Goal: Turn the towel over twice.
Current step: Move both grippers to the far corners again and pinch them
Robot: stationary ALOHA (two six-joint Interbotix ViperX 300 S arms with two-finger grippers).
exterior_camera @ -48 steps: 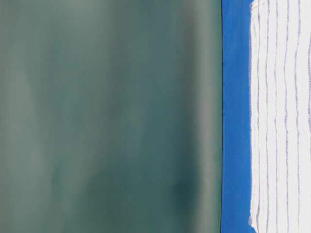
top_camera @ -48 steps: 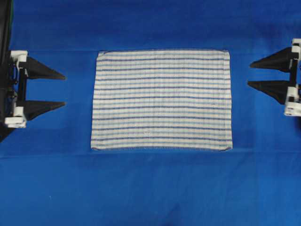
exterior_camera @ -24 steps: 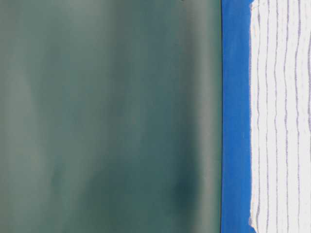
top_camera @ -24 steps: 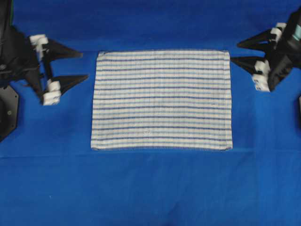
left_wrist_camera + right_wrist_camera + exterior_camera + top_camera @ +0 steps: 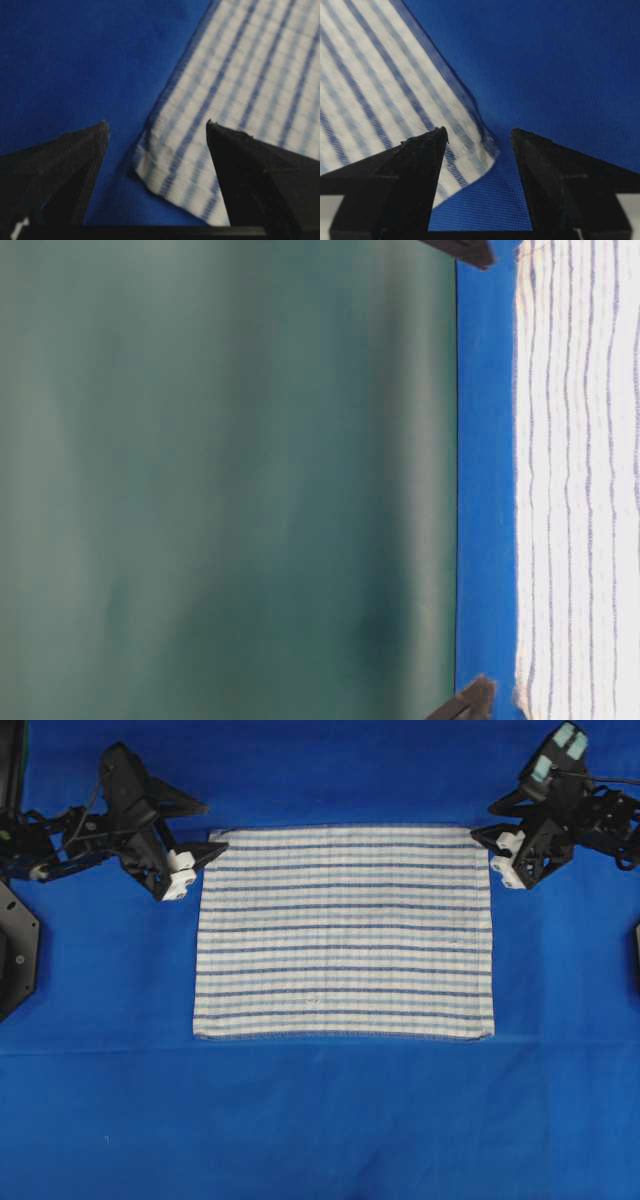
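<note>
- Where it lies spread flat on the blue cloth (image 5: 320, 1120) that covers the table, the towel (image 5: 343, 932) shows its thin dark and light blue stripes running along its long side, with all four hemmed edges laid out straight.
- In the left wrist view one corner of the towel (image 5: 150, 172) curls up a little off the blue cloth (image 5: 75, 60); in the right wrist view another corner (image 5: 487, 150) lifts slightly too.
- The left claw (image 5: 205, 838) is just beside the towel's far left corner, spread wide; in its own view that corner lies between the two dark fingers (image 5: 70, 160), touching neither.
- The right claw (image 5: 488, 828) is just beside the towel's far right corner, spread wide as well; in its own view one finger (image 5: 415, 170) is over the striped cloth and the other over bare blue, with the corner between them.
- In the table-level view two dark fingertips, one (image 5: 465, 250) near each end of the towel's far edge (image 5: 520, 480), hang just above the blue cloth, apart from the towel.
</note>
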